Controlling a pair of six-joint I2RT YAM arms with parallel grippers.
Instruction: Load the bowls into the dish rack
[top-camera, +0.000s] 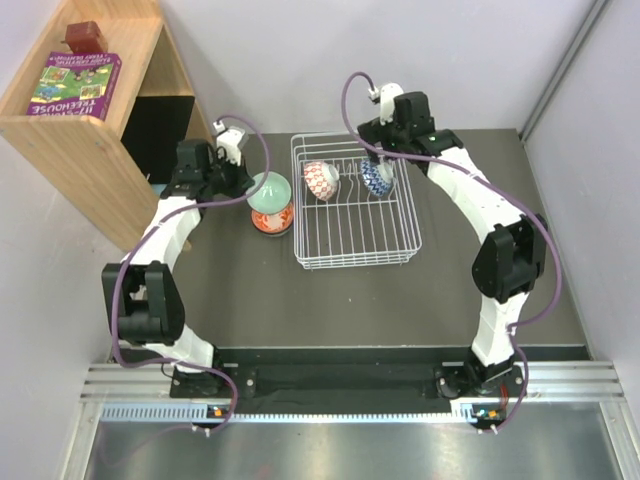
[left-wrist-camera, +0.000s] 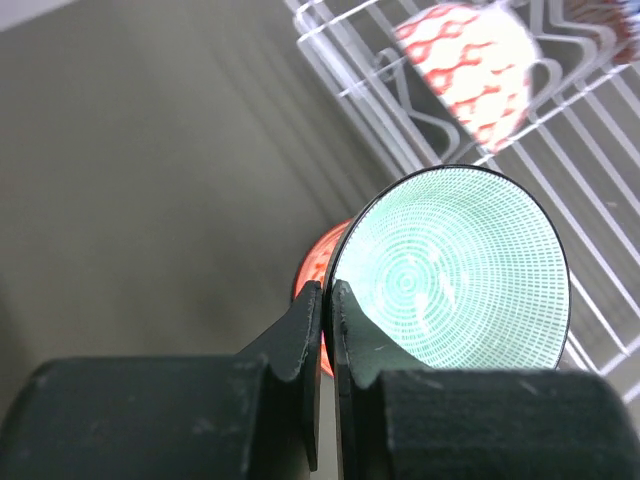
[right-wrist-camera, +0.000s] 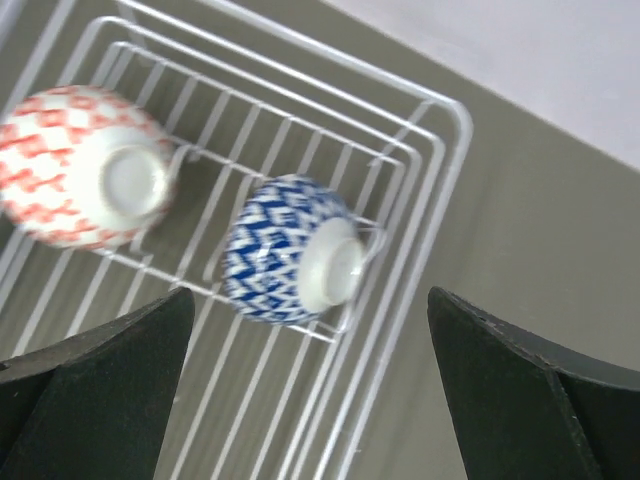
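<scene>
The white wire dish rack (top-camera: 355, 245) holds a red-and-white bowl (top-camera: 320, 180) and a blue-and-white bowl (top-camera: 377, 177), both on their sides among the prongs. My left gripper (top-camera: 250, 182) is shut on the rim of the pale green bowl (top-camera: 270, 191), holding it tilted just left of the rack, above the orange-red bowl (top-camera: 272, 221) on the table. In the left wrist view the fingers (left-wrist-camera: 305, 330) pinch the green bowl (left-wrist-camera: 455, 270). My right gripper (right-wrist-camera: 310, 380) is open above the blue-and-white bowl (right-wrist-camera: 285, 250).
A wooden shelf (top-camera: 70, 150) with a purple box (top-camera: 75, 85) stands at the back left. The table's right edge meets a wall (top-camera: 590, 180). The rack's near half (top-camera: 355, 235) has bare wire.
</scene>
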